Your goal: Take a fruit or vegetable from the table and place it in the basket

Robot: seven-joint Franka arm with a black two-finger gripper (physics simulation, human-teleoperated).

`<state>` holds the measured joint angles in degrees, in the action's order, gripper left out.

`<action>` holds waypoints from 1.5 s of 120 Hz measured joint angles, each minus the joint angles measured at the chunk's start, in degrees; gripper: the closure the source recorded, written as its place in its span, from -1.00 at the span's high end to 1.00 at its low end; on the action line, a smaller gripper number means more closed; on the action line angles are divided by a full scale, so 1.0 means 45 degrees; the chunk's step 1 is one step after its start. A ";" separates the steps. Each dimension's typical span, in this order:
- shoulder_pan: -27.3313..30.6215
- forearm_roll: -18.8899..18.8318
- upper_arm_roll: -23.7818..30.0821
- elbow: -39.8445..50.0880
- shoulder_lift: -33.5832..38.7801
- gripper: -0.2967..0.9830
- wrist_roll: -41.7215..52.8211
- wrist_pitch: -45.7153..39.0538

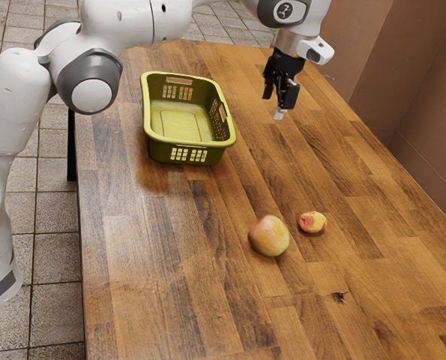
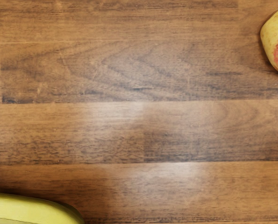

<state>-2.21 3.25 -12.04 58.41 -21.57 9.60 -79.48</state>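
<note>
Arm, white with dark grey joint covers (image 1: 125, 22), rises at the exterior view's left beside a grey tiled floor (image 1: 49, 217) and reaches over the brown wooden bench (image 1: 133, 277). Next comes the olive-green plastic basket (image 1: 226, 141), upright on the bench, its rim rounded and its walls pierced by small openings. Further right, and nearer the exterior camera, lies the larger, round, yellow and pinkish-red fruit (image 1: 269, 236), directly on the bench outside the basket. The black two-finger claw (image 1: 273, 106) hangs beyond it, pointing down above the bench, its fingers spread apart. Just to the right of the larger fruit sits the smaller, yellow fruit with red patches (image 1: 312, 223), near it but not touching, also on the bench outside the basket. Rightmost stands a plain brown wall (image 1: 432, 127).
</note>
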 joint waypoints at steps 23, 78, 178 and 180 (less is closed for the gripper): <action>0.0108 0.0122 -0.0002 0.0013 0.0000 0.53 0.0083 -0.0022; 0.0264 0.1076 0.1004 0.0183 -0.0766 0.53 -0.0505 -0.0664; -0.0055 0.2429 0.2236 0.0854 -0.3367 0.54 -0.1053 -0.4061; -0.0056 0.2433 0.2254 0.0828 -0.3407 0.54 -0.1069 -0.4140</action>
<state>-2.46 14.20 -1.89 62.14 -36.91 4.80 -98.11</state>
